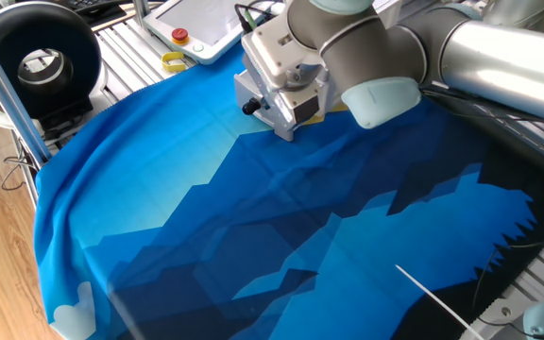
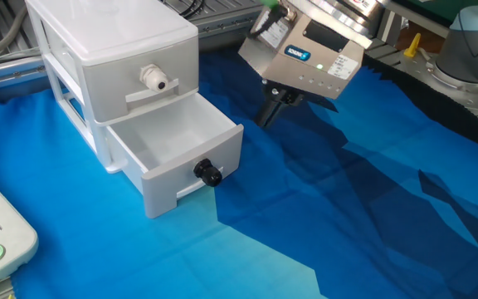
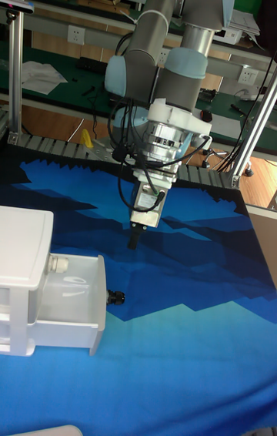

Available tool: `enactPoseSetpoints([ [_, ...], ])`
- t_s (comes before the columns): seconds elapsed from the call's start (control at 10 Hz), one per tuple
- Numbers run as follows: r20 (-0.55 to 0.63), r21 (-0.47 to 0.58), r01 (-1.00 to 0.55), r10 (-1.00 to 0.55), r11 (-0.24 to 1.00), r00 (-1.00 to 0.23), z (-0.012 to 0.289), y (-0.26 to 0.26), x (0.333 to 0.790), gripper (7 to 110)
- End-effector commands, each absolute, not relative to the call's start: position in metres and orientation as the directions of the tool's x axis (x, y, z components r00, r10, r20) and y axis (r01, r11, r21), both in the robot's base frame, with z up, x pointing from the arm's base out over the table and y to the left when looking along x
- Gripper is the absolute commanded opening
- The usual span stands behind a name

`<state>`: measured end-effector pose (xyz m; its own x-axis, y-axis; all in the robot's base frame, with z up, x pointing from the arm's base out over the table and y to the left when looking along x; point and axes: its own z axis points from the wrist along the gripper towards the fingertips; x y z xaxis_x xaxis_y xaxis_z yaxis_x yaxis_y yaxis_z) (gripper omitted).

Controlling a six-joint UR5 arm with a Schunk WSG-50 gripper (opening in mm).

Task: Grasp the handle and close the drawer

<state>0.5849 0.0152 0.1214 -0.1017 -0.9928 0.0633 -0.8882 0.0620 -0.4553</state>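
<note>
The white cabinet (image 2: 110, 50) stands at the left, and its lower drawer (image 2: 173, 145) is pulled out and empty. The handle (image 2: 208, 174), a small black knob, sticks out of the drawer front. My gripper (image 2: 270, 114) hangs to the right of the drawer and above the cloth, clear of the knob, with its dark fingers pressed together and nothing held. In the tall view the gripper (image 3: 132, 239) sits up and to the right of the handle (image 3: 115, 297) and drawer (image 3: 73, 305). From the first fixed camera the handle (image 1: 249, 108) peeks out beside the arm, and the fingers are hidden.
A blue cloth (image 2: 322, 224) covers the table. The upper drawer has a white knob (image 2: 153, 78). A white pendant (image 1: 201, 24) with a red button lies beyond the cloth, next to a yellow ring (image 1: 174, 62). A black reel (image 1: 41, 61) stands at the far left.
</note>
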Motion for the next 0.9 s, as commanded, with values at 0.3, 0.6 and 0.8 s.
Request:
enactPoseSetpoints([
  [0.3, 0.027, -0.37, -0.926, -0.996, 0.073, -0.089, 0.112, 0.025, 0.564, 7],
  [0.6, 0.069, -0.397, -0.915, -0.992, 0.073, -0.109, 0.116, 0.013, 0.57, 7],
  [0.8, 0.064, -0.407, -0.911, -0.992, 0.072, -0.107, 0.117, 0.014, 0.573, 7],
])
